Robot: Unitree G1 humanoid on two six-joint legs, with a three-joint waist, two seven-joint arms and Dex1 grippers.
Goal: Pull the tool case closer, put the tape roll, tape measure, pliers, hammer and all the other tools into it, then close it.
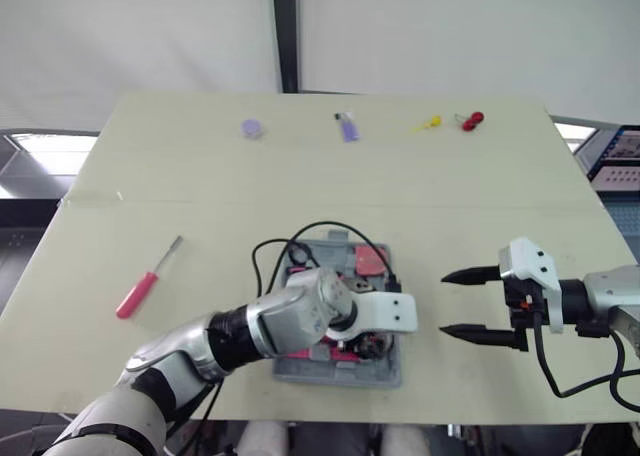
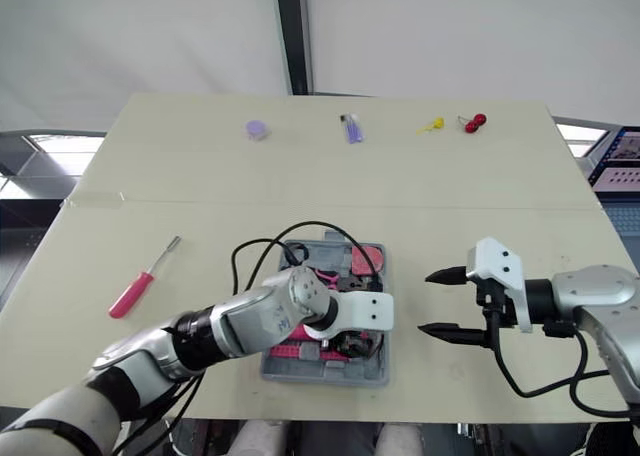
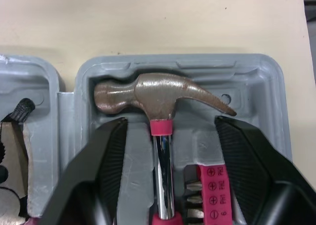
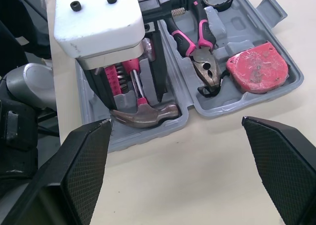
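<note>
Steel claw hammer [image 3: 158, 89] in grey plastic tool case [image 3: 256, 82] looks head-heavy, its shaft slick: grip near the head. Left gripper [image 3: 170, 124] straddles it, jaws open; right gripper [image 1: 444, 302], at the case's 3 o'clock, is likewise open.

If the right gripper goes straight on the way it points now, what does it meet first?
The right gripper would probably meet the open tool case first, near the hammer. Its height is unclear, so it might instead meet the left gripper over the case.

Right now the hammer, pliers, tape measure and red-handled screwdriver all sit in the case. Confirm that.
Not the screwdriver: the left eye view shows it on the table, left of the case. The hammer, pliers and tape measure are in.
</note>
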